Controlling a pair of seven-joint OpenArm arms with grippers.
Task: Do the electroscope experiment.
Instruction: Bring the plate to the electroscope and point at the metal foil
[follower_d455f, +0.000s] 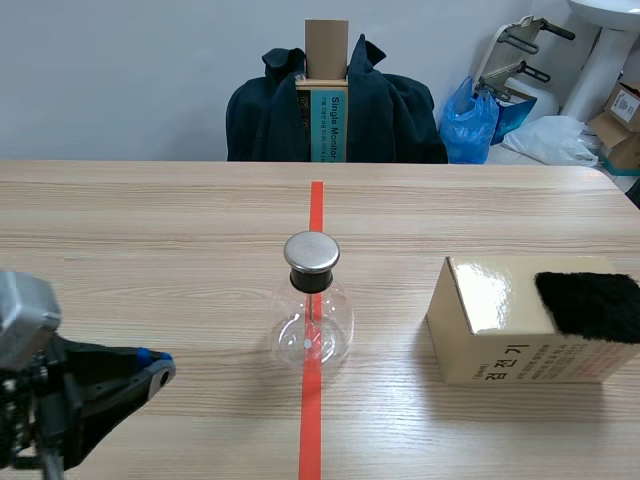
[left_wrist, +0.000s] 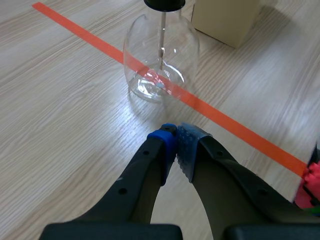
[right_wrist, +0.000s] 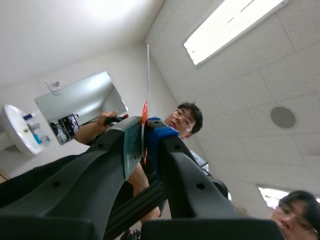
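The electroscope (follower_d455f: 312, 320), a clear glass flask with a black stopper, a metal cap and a thin rod inside, stands on the orange-red tape line mid-table. My left gripper (follower_d455f: 160, 368) sits low at the near left, shut on nothing. In the left wrist view the flask (left_wrist: 160, 50) is a short way ahead of that gripper (left_wrist: 176, 131). A tan box (follower_d455f: 500, 320) with a black furry cloth (follower_d455f: 590, 305) on top lies to the flask's right. My right gripper (right_wrist: 144, 125) points up at the ceiling, shut on a thin pale strip (right_wrist: 147, 75) with a red mark.
Behind the table's far edge stands a chair draped with a dark jacket (follower_d455f: 400, 115), holding a cardboard box (follower_d455f: 326, 50). A blue bag (follower_d455f: 470, 120) and clutter lie at the back right. In the right wrist view a person's arm (right_wrist: 90, 131) shows behind my fingers.
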